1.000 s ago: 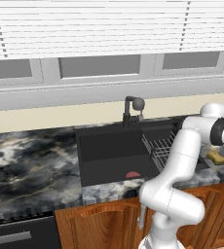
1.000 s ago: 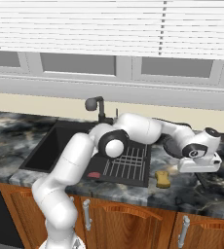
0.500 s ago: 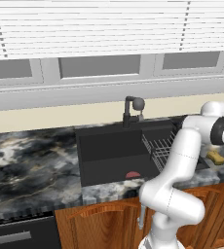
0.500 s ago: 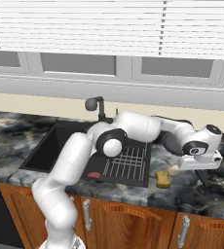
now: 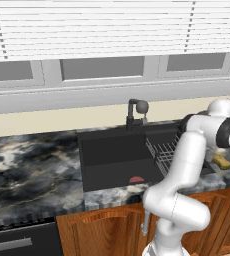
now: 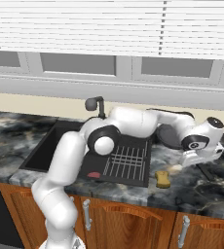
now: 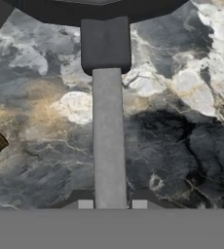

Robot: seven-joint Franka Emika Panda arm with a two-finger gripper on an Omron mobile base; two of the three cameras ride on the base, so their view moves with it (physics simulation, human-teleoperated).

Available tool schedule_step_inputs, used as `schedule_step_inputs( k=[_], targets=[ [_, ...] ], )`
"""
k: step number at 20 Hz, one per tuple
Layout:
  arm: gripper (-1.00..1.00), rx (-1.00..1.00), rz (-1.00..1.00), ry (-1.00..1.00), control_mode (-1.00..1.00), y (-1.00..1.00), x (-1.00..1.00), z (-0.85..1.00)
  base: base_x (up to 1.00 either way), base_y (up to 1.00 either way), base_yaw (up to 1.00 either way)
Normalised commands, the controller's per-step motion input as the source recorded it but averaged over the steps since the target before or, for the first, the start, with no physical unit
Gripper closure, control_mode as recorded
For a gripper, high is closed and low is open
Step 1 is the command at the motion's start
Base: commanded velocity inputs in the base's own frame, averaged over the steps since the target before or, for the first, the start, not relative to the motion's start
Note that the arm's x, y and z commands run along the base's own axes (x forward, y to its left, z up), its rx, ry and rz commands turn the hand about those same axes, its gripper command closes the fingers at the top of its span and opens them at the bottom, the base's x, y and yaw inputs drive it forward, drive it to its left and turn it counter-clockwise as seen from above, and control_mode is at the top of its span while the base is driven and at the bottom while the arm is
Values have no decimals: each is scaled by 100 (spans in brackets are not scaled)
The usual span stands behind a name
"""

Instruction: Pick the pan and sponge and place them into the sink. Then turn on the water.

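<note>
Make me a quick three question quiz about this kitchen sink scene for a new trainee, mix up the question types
1. True or false: the sponge already lies in the sink.
2. Multiple choice: the pincer is shut on which part of the pan? A) its rim B) its handle C) nothing
3. Fill in: the dish rack sits between the sink and the ____.

Key: 1 false, it lies on the counter by the rack. 2 B. 3 sponge.
</note>
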Motion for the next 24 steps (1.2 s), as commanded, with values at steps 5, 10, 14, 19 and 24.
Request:
schedule_step_inputs(
  k=[5, 10, 14, 19, 24],
  targets=[
    [100, -5, 11, -1, -100, 47, -8, 17, 0, 0, 0],
    [100, -6, 11, 2, -100, 47, -12, 24, 0, 0, 0],
    [100, -6, 11, 6, -100, 48, -17, 25, 0, 0, 0],
    [100, -4, 12, 1, -100, 47, -13, 14, 0, 0, 0],
    [100, -2, 8, 0, -100, 53, -8, 8, 0, 0, 0]
  ],
)
